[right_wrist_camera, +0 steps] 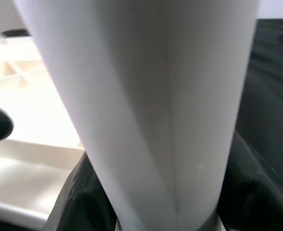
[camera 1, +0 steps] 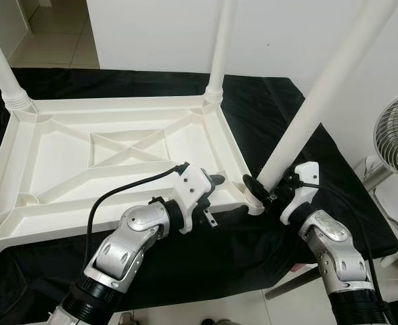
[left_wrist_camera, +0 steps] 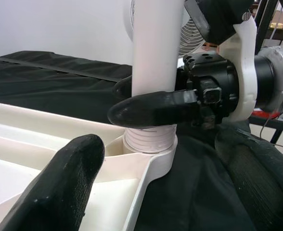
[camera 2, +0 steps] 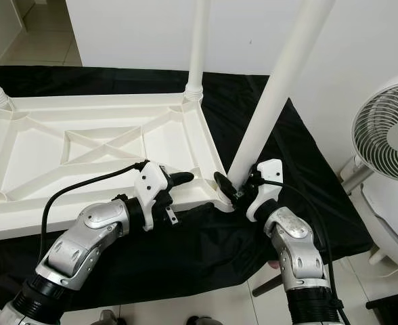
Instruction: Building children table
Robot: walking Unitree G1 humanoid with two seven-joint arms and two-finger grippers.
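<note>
The upturned tabletop [camera 1: 118,156] lies on the black-draped surface [camera 1: 321,176]; the right gripper [camera 1: 263,191] is clamped round the leg [camera 1: 307,115] just above the near-right corner socket [camera 1: 252,202]; the left gripper [camera 1: 212,181], spread apart, rests on the near rim beside it; best to keep the leg square to the socket while turning, steadying the frame.

My right gripper [camera 1: 261,189] clamps the table leg [camera 1: 324,88]; my left gripper [camera 1: 214,181] sits just beside it, fingers seemingly parted.
</note>
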